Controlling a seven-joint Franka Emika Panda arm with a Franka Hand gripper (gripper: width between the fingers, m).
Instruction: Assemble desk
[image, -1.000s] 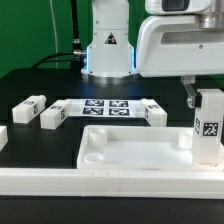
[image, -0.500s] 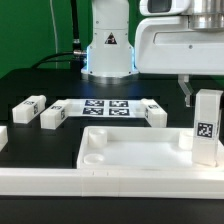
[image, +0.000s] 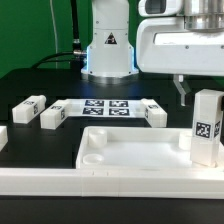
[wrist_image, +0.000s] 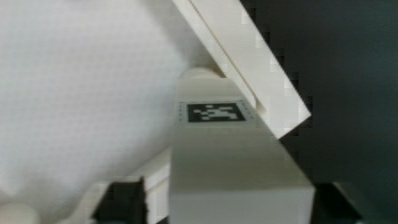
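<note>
I read the end effector (image: 203, 98) as open: its visible finger (image: 181, 93) hangs just beside the upright leg block (image: 207, 125) without touching it. That block stands at the desk top's (image: 130, 152) corner on the exterior view's right. Beyond the desk top, three loose leg blocks (image: 53, 117) lie on the bench (image: 40, 150) around the marker board (image: 105, 107).

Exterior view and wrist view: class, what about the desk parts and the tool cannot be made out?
Exterior view: foot of the upright leg, hidden by the desk top rim.
Exterior view: second finger of the tool, hidden past that leg.
Wrist view: leg tag, blurred.
</note>
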